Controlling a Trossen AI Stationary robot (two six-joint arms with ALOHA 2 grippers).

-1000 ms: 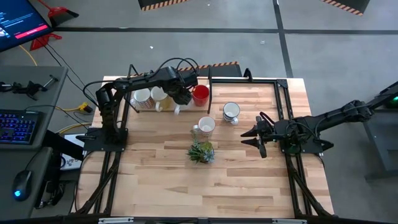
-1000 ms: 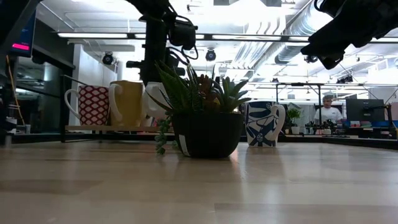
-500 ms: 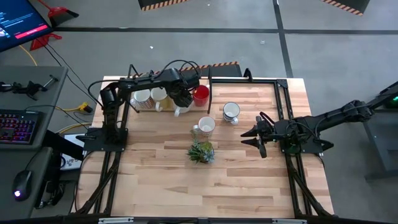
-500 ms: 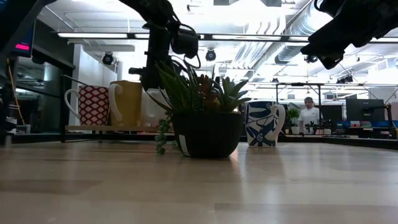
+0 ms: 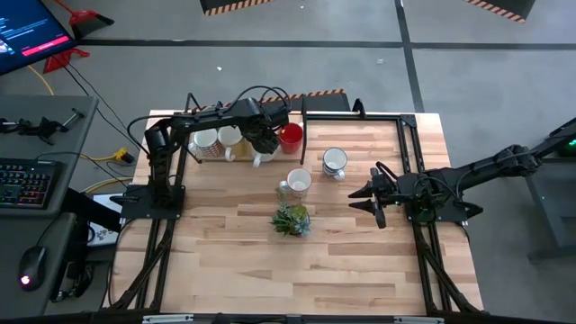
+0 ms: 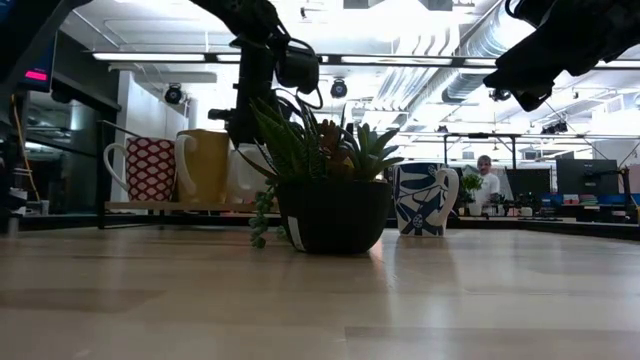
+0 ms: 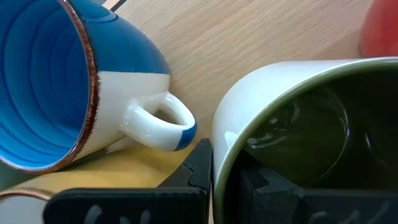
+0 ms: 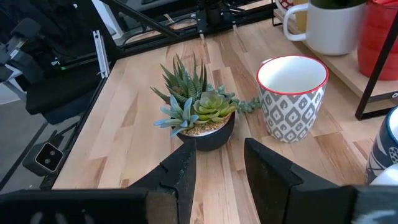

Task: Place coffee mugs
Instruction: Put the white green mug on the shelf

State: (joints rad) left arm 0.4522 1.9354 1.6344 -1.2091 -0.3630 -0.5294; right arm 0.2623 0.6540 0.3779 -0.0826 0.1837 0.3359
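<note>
At the far left of the table point(image 5: 360, 261), the left gripper point(image 5: 264, 144) is clamped on the rim of a white mug with a dark green inside point(image 7: 298, 124): one finger is seen inside the rim and the other outside it. This mug is held at the low wooden shelf point(image 5: 209, 155), just beside the red mug point(image 5: 290, 136). A blue-lined mug point(image 7: 68, 87) stands upright close by it, next to a yellow mug point(image 6: 205, 166) and a red-patterned mug point(image 6: 150, 168).

The step in hand is judged to be setting the held mug down in the row. It should be lowered straight and kept level, so that the blue-lined mug's handle point(image 7: 158, 118) is not knocked; the fingers should be released only once the base is seated.

The right gripper point(image 8: 217, 165) is parked open at the right, near the plant point(image 8: 198, 106), a grey-patterned mug point(image 8: 292, 96) and a blue-leaf mug point(image 6: 425, 198).

No brand, label or writing can be read.
</note>
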